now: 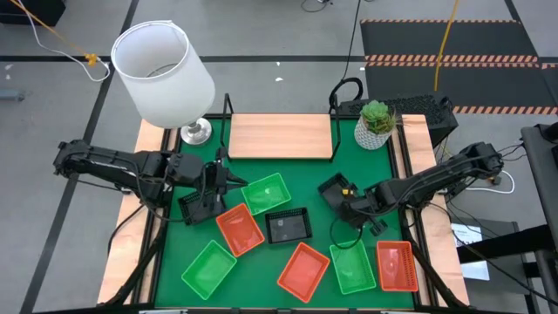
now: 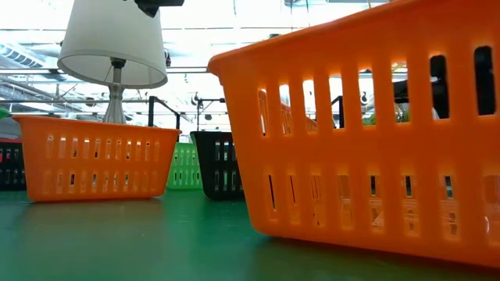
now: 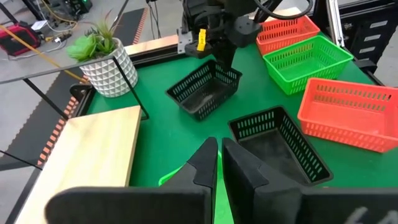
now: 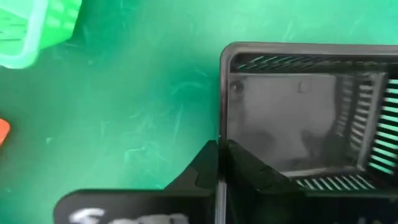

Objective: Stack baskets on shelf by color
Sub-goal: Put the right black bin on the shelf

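Right gripper [image 4: 219, 163] pinches the thin slotted rim of a black plastic basket [image 1: 332, 188] right of table centre. Left gripper [image 3: 218, 163] hangs empty above the baskets. The smooth wooden shelf [image 1: 281, 136] lies at the far edge.

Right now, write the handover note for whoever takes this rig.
Right hand: shut on the wall of a black basket, right of centre on the mat.
Left hand: empty, held well above the baskets.
Other baskets: loose on the green mat, colours mixed.
Done: nothing; the shelf holds no basket.
Left: all the stacking by colour on the shelf.
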Robot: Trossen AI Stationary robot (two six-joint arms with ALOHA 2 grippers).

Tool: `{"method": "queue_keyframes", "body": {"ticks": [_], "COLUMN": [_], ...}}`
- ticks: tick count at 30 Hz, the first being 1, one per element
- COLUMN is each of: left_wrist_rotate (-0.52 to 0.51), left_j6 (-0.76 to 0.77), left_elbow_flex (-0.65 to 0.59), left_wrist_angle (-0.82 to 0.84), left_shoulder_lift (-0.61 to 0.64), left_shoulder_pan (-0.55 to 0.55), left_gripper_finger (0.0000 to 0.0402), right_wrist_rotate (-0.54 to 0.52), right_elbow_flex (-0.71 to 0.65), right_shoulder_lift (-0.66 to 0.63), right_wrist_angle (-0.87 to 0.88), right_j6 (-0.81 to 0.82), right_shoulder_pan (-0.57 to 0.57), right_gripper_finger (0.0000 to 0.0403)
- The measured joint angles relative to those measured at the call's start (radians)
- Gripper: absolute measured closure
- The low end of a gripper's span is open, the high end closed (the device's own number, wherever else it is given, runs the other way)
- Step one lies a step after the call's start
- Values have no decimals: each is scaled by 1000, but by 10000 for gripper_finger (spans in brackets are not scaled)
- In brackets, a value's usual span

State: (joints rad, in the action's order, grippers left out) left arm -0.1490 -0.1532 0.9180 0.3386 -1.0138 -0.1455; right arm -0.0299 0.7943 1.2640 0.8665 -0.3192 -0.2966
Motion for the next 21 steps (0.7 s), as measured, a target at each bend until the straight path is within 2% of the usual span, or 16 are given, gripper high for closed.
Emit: {"method": "queue_keyframes", "body": {"ticks": [4,10,15,21], "left_wrist_rotate": [0,0,0,0], "left_j6": [-1,-2,-1,0], "left_elbow_flex": [0,0,0,0], "left_wrist_angle": [0,0,0,1], "left_shoulder_lift": [0,0,0,0], "left_shoulder_pan": [0,0,0,0], "left_gripper_finger": [374,373,373,373], "right_wrist_rotate": [-16,-31,-151,-190], "right_elbow_flex": [60,214,348,471], "right_shoulder_lift": [0,0,0,6], "right_wrist_angle": [27,95,146,159], "right_j6": [47,158,277,287], "right_shoulder_pan": [0,0,-17,-43], "right_gripper_finger": [383,396,392,394]}}
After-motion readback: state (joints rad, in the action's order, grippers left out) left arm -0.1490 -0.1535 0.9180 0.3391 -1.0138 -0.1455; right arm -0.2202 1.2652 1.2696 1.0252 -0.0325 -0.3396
